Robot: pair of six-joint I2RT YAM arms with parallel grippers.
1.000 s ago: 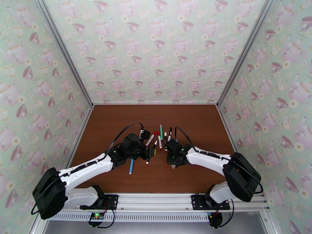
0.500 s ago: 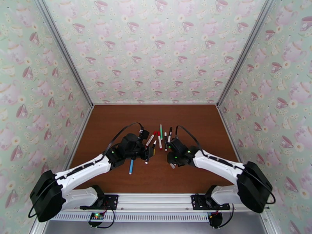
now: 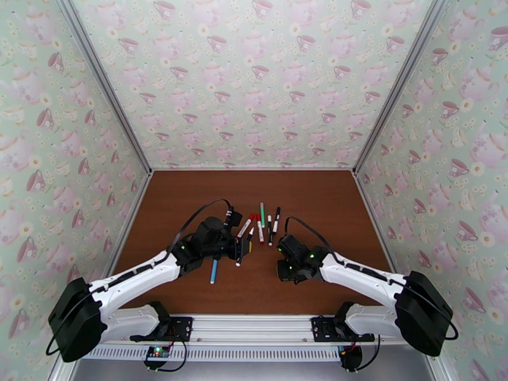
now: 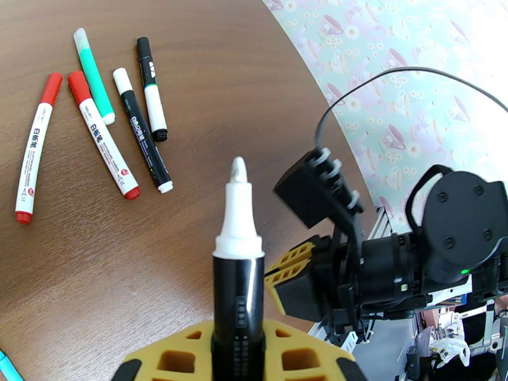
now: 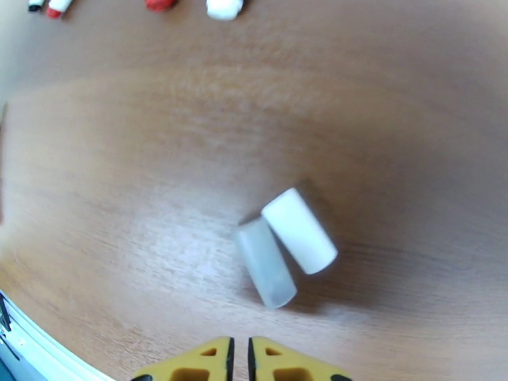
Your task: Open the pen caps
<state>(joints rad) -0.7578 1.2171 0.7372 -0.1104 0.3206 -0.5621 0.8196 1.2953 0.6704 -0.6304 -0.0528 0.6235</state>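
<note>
My left gripper (image 3: 241, 250) is shut on a black pen (image 4: 238, 274), which stands upright between the yellow fingers (image 4: 165, 357) with its white tip bare and no cap on it. Two pen caps lie side by side on the table just ahead of my right gripper (image 5: 239, 360): a white one (image 5: 300, 230) and a translucent grey one (image 5: 265, 261). That gripper (image 3: 282, 269) is shut with nothing in it. Several capped pens lie in a loose row beyond: two red-ended (image 4: 33, 150) (image 4: 101, 138), one green (image 4: 93, 77), two black (image 4: 143, 141) (image 4: 151, 87).
A blue pen (image 3: 213, 271) lies on the brown table (image 3: 190, 198) just below my left gripper. The right arm (image 4: 381, 261) sits close to the right of the held pen. Patterned walls (image 3: 254, 90) close in the back and both sides.
My right gripper's jaws have closed, empty, and it has drawn back slightly toward the near edge as its arm swung outward to the right. The left arm and its pen have stayed put.
</note>
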